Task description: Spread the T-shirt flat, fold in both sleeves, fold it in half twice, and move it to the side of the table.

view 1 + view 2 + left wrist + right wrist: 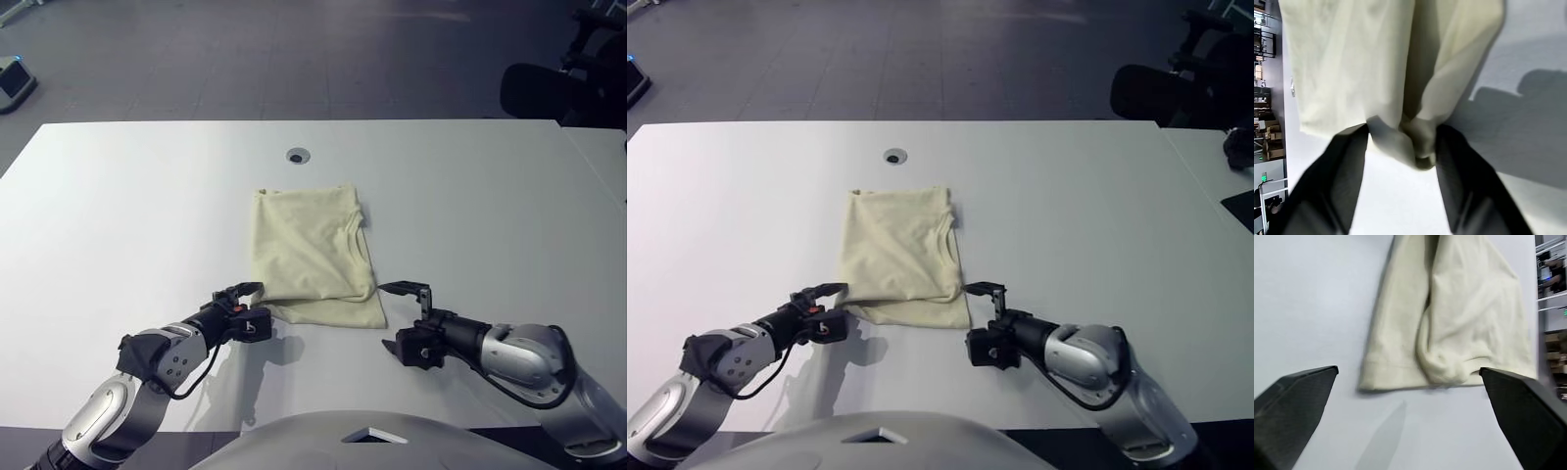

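A pale yellow T-shirt (309, 245) lies folded into a narrow rectangle in the middle of the white table (490, 196). My left gripper (257, 302) sits at the shirt's near left corner. In the left wrist view its fingers (1347, 161) stand apart, and the bunched corner of the T-shirt (1352, 58) lies between them; the left gripper (1403, 142) is open. My right gripper (397, 316) is open just off the near right corner, touching nothing. In the right wrist view the T-shirt (1469, 308) hem lies a little beyond the right gripper (1408, 372).
A round cable hole (297, 156) sits in the table behind the shirt. Bare tabletop stretches wide to both sides. A black chair (549, 93) stands past the far right corner, and a small device (12, 78) is on the floor far left.
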### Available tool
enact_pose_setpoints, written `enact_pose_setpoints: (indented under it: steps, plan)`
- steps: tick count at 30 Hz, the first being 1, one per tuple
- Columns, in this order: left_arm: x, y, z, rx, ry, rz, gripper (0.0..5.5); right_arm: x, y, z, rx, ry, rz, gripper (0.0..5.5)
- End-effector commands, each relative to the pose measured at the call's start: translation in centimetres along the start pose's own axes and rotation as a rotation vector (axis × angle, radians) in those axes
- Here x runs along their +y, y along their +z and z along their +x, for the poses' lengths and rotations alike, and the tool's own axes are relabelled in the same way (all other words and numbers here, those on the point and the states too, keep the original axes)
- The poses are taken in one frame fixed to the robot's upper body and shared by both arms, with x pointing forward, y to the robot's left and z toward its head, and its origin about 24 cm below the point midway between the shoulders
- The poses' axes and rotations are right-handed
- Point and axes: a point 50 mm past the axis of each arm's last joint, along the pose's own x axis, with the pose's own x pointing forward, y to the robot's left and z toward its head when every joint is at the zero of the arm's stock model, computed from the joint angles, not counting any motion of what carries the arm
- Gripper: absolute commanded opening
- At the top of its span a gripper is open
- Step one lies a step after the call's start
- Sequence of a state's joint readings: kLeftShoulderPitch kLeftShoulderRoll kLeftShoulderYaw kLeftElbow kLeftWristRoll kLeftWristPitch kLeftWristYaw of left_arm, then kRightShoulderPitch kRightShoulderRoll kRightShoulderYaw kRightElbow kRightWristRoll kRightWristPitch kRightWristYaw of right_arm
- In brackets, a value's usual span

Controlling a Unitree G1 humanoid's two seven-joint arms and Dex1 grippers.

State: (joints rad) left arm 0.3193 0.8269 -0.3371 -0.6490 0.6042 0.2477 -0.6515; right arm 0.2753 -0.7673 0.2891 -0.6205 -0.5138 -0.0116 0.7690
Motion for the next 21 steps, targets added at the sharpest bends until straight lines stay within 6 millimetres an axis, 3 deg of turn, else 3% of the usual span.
enact_pose_setpoints:
  steps: [1, 8, 21]
  plan:
    - [-1.2, -0.3, 0.4, 0.0, -0.109, -0.014, 1.3, 0.7, -1.2, 1.7, 0.052, 0.029, -0.02, 4.69]
    - [-1.7, -0.5, 0.3, -0.015, -0.175, 0.01, 0.21, 0.2, -2.9, 2.8, 0.093, 0.02, -0.095, 3.57]
    - [-5.0, -2.5, 1.5, -0.034, -0.251, 0.045, 0.15, 0.4, -2.6, 3.3, 0.049, 0.038, -0.123, 1.3]
